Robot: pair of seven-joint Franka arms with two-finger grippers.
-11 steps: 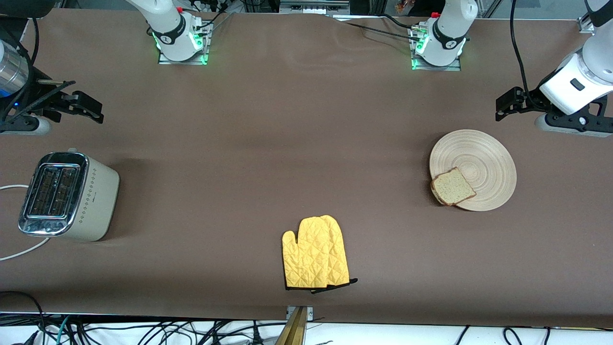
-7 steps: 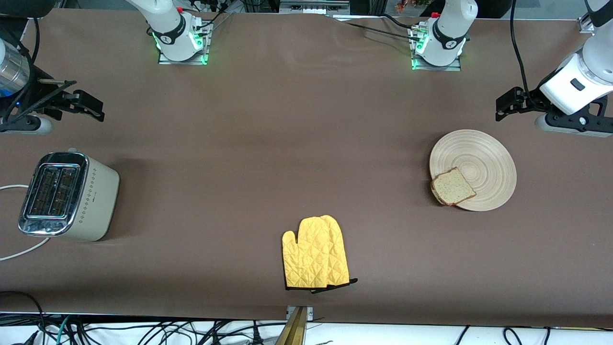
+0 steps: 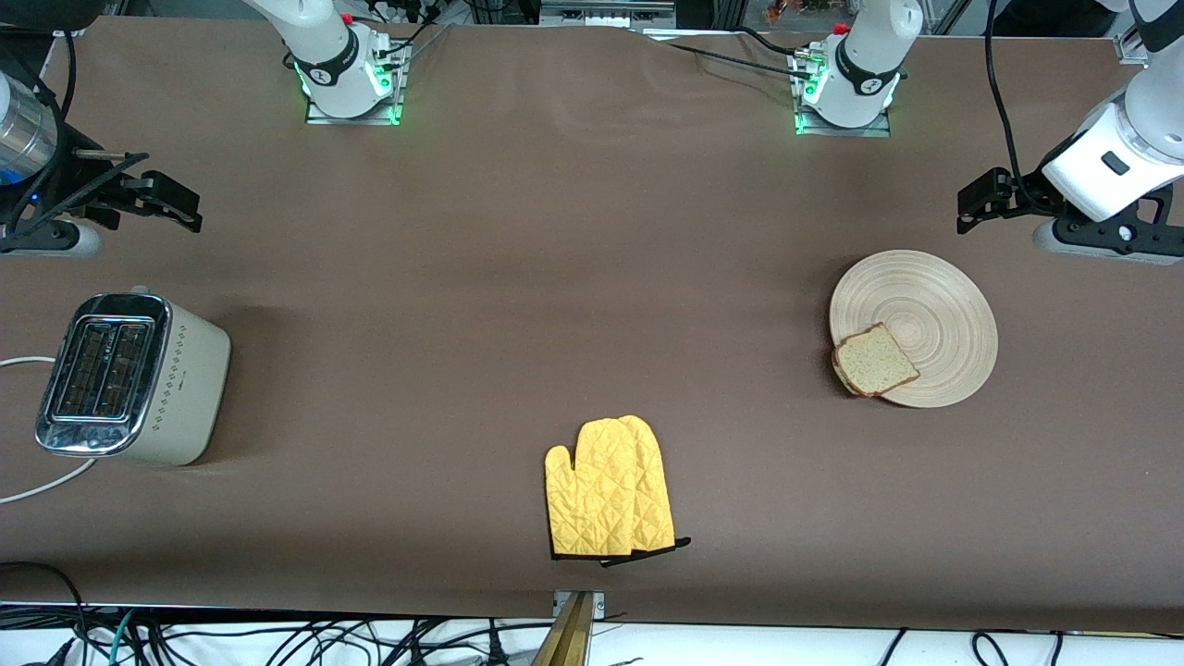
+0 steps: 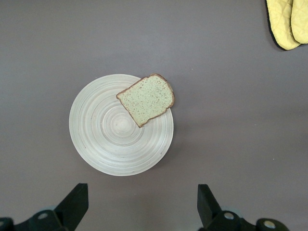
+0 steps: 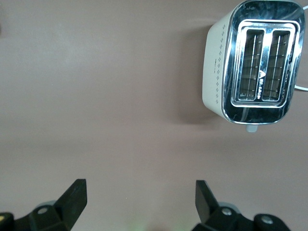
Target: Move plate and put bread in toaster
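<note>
Nothing started: your left gripper (image 4: 142, 207) and right gripper (image 5: 139, 204) hang spread and empty, so go for the plate (image 3: 934, 319) carrying the bread (image 3: 874, 359) first.

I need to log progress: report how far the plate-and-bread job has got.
Done: nothing yet. The bread lies on the plate, overhanging its rim, at the left arm's end of the table; the toaster stands with empty slots at the right arm's end.
In hand: nothing. The left pincer and the right pincer are both open and empty.
Left: move the plate, put the bread in the toaster.
</note>
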